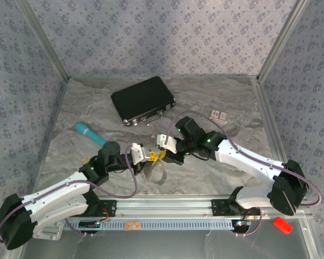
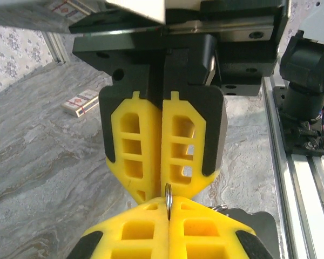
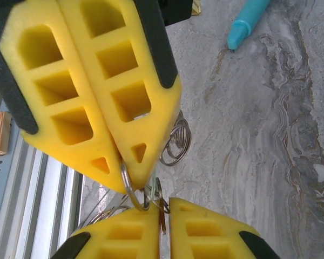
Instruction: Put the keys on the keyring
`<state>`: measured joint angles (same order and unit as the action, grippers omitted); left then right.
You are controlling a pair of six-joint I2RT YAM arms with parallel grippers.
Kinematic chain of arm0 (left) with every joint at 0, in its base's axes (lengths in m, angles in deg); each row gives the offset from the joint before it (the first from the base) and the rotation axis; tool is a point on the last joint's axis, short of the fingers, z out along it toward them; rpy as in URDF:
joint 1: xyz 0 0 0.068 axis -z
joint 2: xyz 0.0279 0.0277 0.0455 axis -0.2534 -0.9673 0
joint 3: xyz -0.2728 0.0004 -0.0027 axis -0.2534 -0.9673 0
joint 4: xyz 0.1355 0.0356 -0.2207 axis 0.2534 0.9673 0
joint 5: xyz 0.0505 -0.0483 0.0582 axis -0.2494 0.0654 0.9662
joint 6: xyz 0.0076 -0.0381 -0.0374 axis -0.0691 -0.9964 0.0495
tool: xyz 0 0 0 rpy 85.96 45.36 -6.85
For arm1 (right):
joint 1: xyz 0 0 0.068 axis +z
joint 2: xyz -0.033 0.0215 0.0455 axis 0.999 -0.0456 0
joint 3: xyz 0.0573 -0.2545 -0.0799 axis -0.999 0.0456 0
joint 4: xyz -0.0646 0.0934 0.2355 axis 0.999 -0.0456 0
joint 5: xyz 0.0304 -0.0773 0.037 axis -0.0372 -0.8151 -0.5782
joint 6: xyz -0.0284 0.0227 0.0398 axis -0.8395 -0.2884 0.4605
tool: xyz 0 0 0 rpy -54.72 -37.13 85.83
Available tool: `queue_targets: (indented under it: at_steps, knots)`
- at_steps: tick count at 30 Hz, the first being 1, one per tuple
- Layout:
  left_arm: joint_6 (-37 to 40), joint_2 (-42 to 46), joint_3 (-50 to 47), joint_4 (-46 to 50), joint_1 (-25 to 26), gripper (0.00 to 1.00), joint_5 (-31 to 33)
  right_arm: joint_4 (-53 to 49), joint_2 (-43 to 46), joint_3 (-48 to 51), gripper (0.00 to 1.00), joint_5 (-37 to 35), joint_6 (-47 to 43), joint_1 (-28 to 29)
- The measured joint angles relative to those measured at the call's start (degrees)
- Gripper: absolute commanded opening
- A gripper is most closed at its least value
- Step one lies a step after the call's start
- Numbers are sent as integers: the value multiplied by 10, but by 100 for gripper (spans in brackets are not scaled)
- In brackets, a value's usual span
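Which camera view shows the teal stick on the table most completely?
The top external view: the teal stick lies there, its near end hidden by the left arm, left of the black case. In the right wrist view one end shows, cut off by the top edge.

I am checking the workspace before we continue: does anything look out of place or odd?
A small red piece lies outside the grey marbled table, on the near side of the metal rail, by the right arm's base; what it is cannot be told. The left hand is shut on a thin metal ring.
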<state>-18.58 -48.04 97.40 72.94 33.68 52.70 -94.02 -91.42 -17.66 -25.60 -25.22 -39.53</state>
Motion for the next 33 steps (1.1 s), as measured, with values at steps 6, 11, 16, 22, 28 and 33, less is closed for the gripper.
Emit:
queue_targets:
  at_steps: [6,11,16,22,28,33]
  knots:
    - [-3,1,-8,-28,0,0,-2,7,31,23,25,1,7,-8]
    - [-5,1,-13,-41,-1,0,-2,16,44,41,31,9,13,-8]
    - [-14,1,-21,-57,-4,0,-3,37,45,65,33,13,22,-8]
    - [-16,1,-21,-65,-4,0,-4,63,44,73,33,17,31,-8]
    - [-19,1,-21,-70,-4,0,-4,88,36,74,31,21,40,-2]
    - [-20,1,-21,-70,-4,0,-4,103,32,75,22,18,46,-2]
